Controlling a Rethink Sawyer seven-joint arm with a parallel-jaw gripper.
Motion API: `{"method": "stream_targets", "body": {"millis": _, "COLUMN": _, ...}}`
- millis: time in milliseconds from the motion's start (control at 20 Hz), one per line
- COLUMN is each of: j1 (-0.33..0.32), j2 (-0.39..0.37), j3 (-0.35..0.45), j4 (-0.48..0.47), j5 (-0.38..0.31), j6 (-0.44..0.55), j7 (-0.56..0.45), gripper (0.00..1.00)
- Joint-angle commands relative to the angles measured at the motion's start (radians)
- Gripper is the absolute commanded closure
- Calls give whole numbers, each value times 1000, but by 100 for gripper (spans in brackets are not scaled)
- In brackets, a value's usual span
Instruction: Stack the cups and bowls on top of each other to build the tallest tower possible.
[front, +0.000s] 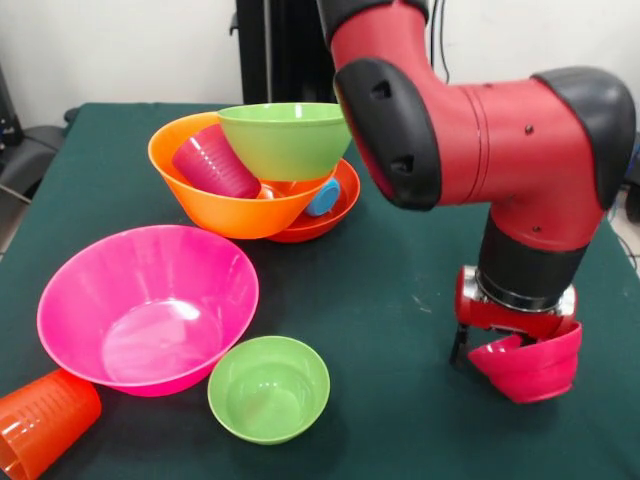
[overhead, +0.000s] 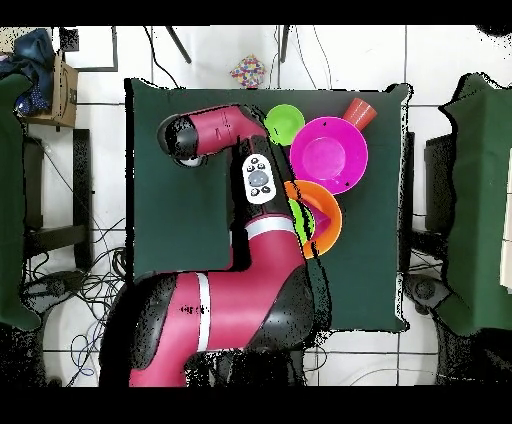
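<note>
— How many bowls were there, counted?

— Six: the large pink bowl (front: 148, 308), the small green bowl (front: 268, 388) at its 4 o'clock, and a tower (front: 262, 172) at 12 o'clock of the orange, medium green and red-orange bowls.

— The sixth?

— The crimson bowl (front: 528, 366), clamped tilted in the gripper (front: 497, 342) at 3 o'clock.

— Cups?

— Three showed: purple and blue inside the tower, the orange cup (front: 42, 420) lying at 8 o'clock.

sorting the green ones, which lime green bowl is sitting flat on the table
The small lime green bowl beside the pink bowl; the larger green bowl rests tilted in the pile.
</note>
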Motion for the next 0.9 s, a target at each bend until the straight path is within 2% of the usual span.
{"method": "stream_targets", "body": {"millis": 50, "j1": 29, "j2": 121, "j3": -18, "j4": -96, "j5": -90, "j6": -67, "j7": -52, "gripper": 0}}
{"method": "stream_targets", "body": {"millis": 600, "j1": 41, "j2": 150, "j3": -37, "j4": -135, "j5": -72, "j6": -109, "j7": -44, "gripper": 0}}
{"method": "stream_targets", "body": {"millis": 850, "j1": 28, "j2": 138, "j3": -15, "j4": -111, "j5": -54, "j6": -199, "j7": -37, "gripper": 0}}
{"method": "stream_targets", "body": {"millis": 900, "j1": 23, "j2": 133, "j3": -9, "j4": -98, "j5": -49, "j6": -230, "j7": -43, "gripper": 100}}
